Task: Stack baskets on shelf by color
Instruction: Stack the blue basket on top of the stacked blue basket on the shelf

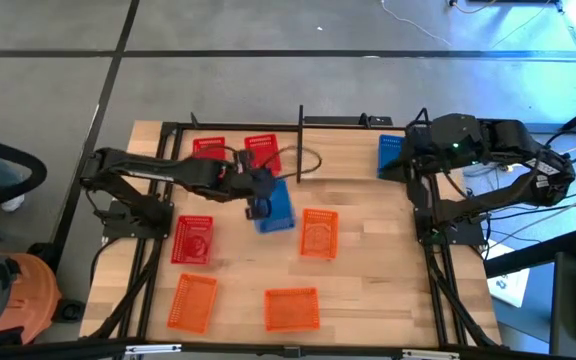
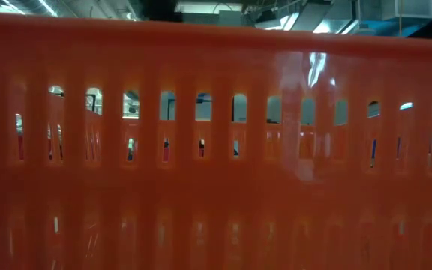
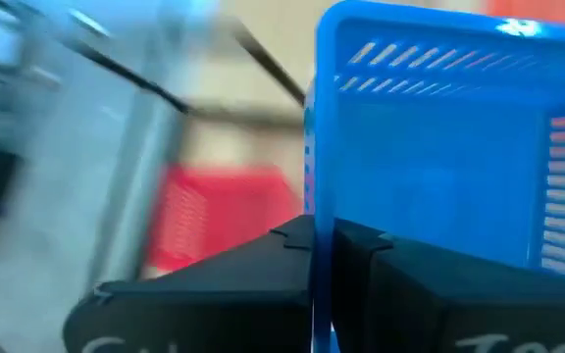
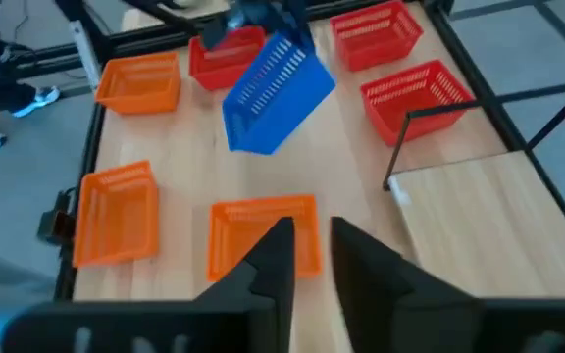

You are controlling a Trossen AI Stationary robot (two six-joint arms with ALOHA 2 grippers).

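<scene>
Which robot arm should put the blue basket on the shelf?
Probably the right, after a handover: the left's fingers already pinch the rim of the tilted blue basket. The right gripper waits, holding nothing, near the shelf.

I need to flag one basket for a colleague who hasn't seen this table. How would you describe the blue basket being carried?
Look near the middle of the wooden table. The left gripper is clamped on the rim of a blue basket. It alone hangs tilted off the table; the other blue basket sits by the right arm.
</scene>
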